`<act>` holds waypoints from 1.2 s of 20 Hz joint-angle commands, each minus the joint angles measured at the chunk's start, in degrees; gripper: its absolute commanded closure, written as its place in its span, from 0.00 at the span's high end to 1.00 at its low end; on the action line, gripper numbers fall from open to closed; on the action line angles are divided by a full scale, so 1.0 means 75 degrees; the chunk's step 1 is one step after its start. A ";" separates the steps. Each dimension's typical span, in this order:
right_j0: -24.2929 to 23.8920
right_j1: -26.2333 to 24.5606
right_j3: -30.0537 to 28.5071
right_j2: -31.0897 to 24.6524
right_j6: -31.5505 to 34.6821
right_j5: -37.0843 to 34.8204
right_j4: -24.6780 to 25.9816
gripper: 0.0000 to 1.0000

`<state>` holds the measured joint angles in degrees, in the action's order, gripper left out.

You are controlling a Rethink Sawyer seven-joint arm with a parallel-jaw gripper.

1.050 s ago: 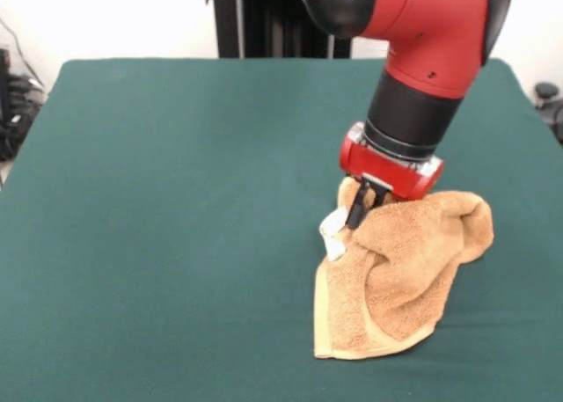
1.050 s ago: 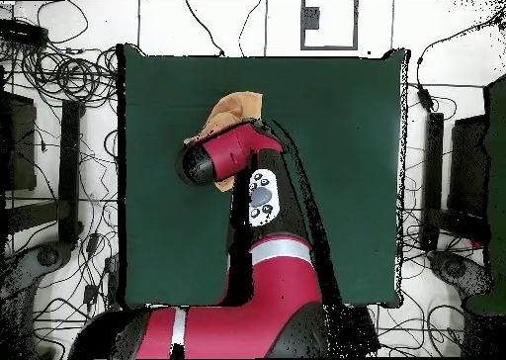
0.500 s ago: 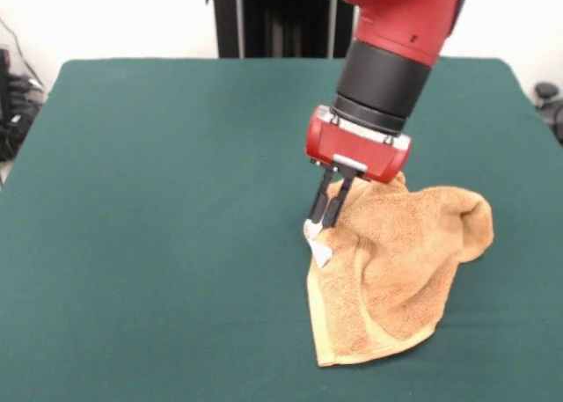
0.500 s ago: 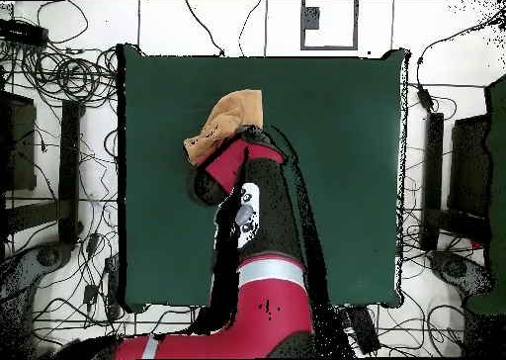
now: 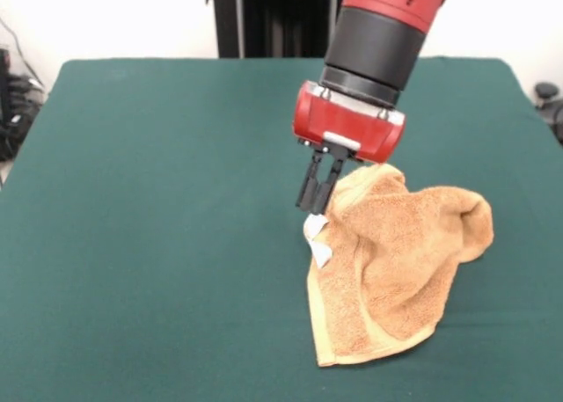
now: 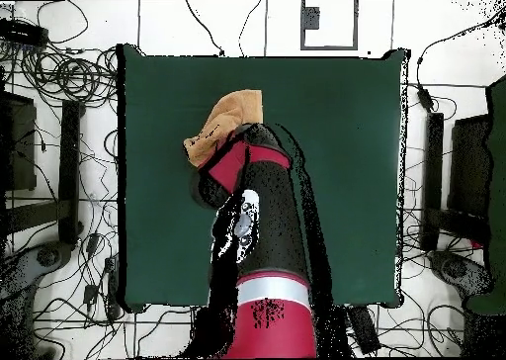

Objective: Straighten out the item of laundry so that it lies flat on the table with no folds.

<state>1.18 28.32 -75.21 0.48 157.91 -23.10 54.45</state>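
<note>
The item of laundry (image 5: 396, 261) is a tan-orange towel lying crumpled on the right half of the green table (image 5: 158, 208), bunched up high at its right end. Its folded border edge runs toward the near side, and a small white tag (image 5: 320, 249) sticks out at its left corner. My gripper (image 5: 313, 208) hangs just above that corner, clear of the cloth, open by a narrow gap with nothing between its fingers. In the overhead view the towel (image 6: 229, 122) shows beyond the arm (image 6: 259, 227), which hides the gripper.
Green table (image 6: 346, 178) spreads wide to the towel's left in the front view. Cables and equipment (image 6: 59, 79) lie on the floor around the table.
The gripper dragged the towel's tagged corner left and down to the table, let it go, then rose slightly. The corner now rests where it was set.
</note>
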 commanded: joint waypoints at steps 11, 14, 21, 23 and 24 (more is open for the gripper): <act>-0.4264 -0.1695 -0.2360 -0.5082 -0.2567 -0.0268 -0.2418 0.00; -0.4596 -0.1971 -0.2357 -0.5481 -0.2810 -0.0536 -0.2515 0.00; -0.5466 -0.2803 -0.2524 -0.6433 -0.3016 -0.0833 -0.2808 0.00; -0.5653 -0.2998 -0.2626 -0.6647 -0.2844 -0.0773 -0.2943 0.00; -0.5717 -0.3065 -0.2688 -0.6736 -0.2662 -0.0716 -0.3017 0.00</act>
<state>-43.44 17.33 -85.52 -35.45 156.37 -24.62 35.52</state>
